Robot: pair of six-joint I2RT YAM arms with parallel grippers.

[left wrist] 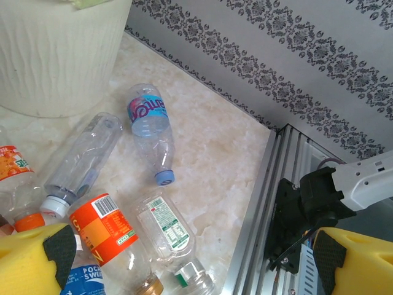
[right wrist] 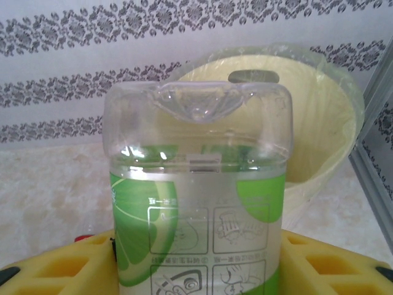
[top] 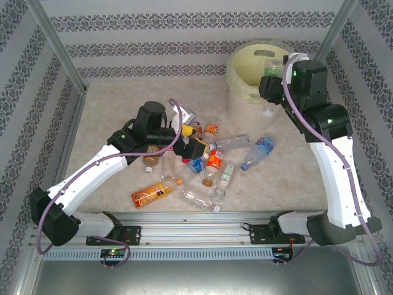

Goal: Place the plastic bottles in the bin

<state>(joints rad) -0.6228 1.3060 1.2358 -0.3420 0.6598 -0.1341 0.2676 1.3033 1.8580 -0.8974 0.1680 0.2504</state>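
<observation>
The white bin (top: 245, 92) with its pale yellow-green liner stands at the back right. My right gripper (top: 271, 83) is shut on a green-labelled bottle (right wrist: 196, 209), held at the bin's near rim with the bin's mouth (right wrist: 319, 123) right behind it. My left gripper (top: 193, 139) hangs open above the pile of plastic bottles, its yellow fingers (left wrist: 31, 261) spread wide with nothing between them. Below it lie an orange-labelled bottle (left wrist: 107, 236), a green-and-white-labelled bottle (left wrist: 163, 230), a blue-labelled bottle (left wrist: 149, 123) and a clear bottle (left wrist: 83, 160).
More bottles lie scattered mid-table, among them an orange one (top: 150, 195) and a clear one (top: 199, 200) near the front rail (top: 196, 230). Patterned walls close the back and sides. The right arm's base mount (left wrist: 307, 209) sits on the rail.
</observation>
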